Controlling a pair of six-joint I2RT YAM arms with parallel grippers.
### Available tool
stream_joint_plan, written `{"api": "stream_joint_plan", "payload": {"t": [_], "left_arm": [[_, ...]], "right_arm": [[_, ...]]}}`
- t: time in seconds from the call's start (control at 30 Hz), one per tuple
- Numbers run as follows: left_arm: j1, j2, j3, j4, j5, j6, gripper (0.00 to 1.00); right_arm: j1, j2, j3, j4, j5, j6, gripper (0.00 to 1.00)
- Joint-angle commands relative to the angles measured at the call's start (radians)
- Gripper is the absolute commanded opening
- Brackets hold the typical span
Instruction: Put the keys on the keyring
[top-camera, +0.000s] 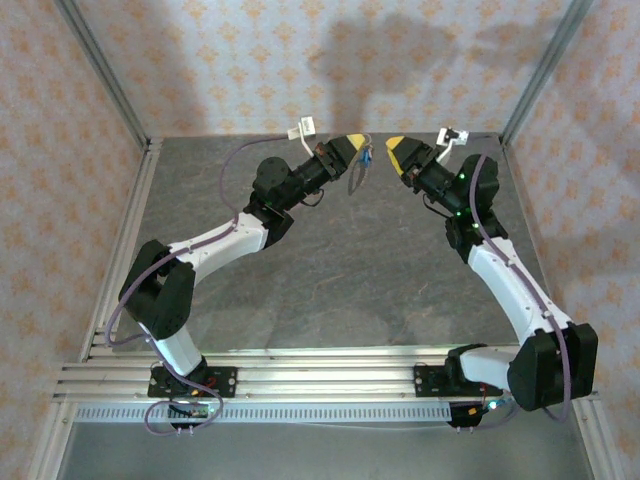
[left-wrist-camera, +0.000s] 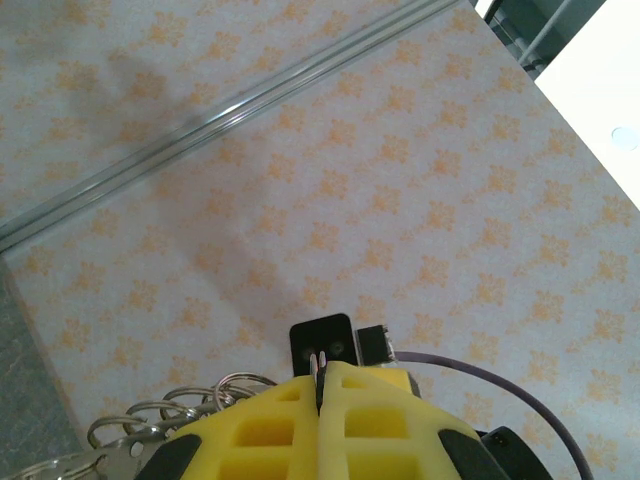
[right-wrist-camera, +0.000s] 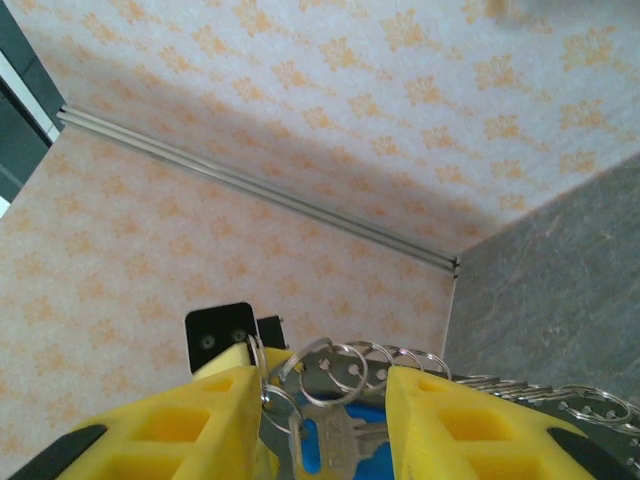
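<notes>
Left gripper (top-camera: 360, 146): yellow fingers pressed together, pinching the keyring (top-camera: 355, 176) wire, held above the grey table (top-camera: 330, 270) | Right gripper (right-wrist-camera: 322, 368): jaws apart, still short of the blue-headed key (right-wrist-camera: 335, 442) | Key: among the keyring's loops, between both grippers.

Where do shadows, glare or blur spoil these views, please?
Top external: arm shadows darken the back wall, and the keyring looks tiny. Left wrist: the top right corner is blown out white; the left fingers, close to the lens, look soft. Right wrist: a broad shadow band crosses the wallpaper; the key seen between the right fingers is slightly soft.
</notes>
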Motion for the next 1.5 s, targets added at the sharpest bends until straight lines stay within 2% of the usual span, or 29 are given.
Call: {"api": "stream_joint_plan", "payload": {"t": [0.0, 0.47, 0.77, 1.0, 1.2, 1.47], "left_arm": [[0.000, -0.031, 0.023, 0.080, 0.010, 0.013, 0.00], [-0.001, -0.033, 0.021, 0.082, 0.009, 0.012, 0.00], [0.000, -0.031, 0.021, 0.084, 0.009, 0.011, 0.00], [-0.001, -0.028, 0.021, 0.085, 0.007, 0.010, 0.00], [-0.001, -0.028, 0.021, 0.083, 0.005, 0.010, 0.00], [-0.001, -0.024, 0.022, 0.080, 0.001, 0.009, 0.00]], "right_arm": [[0.006, -0.011, 0.049, 0.042, 0.041, -0.004, 0.37], [0.100, 0.094, 0.137, 0.057, 0.055, -0.027, 0.36], [0.119, 0.110, 0.147, 0.054, 0.053, -0.036, 0.28], [0.135, 0.114, 0.149, 0.056, 0.042, -0.049, 0.27], [0.137, 0.105, 0.135, 0.054, 0.042, -0.052, 0.16], [0.145, 0.095, 0.131, 0.041, 0.027, -0.065, 0.20]]}}
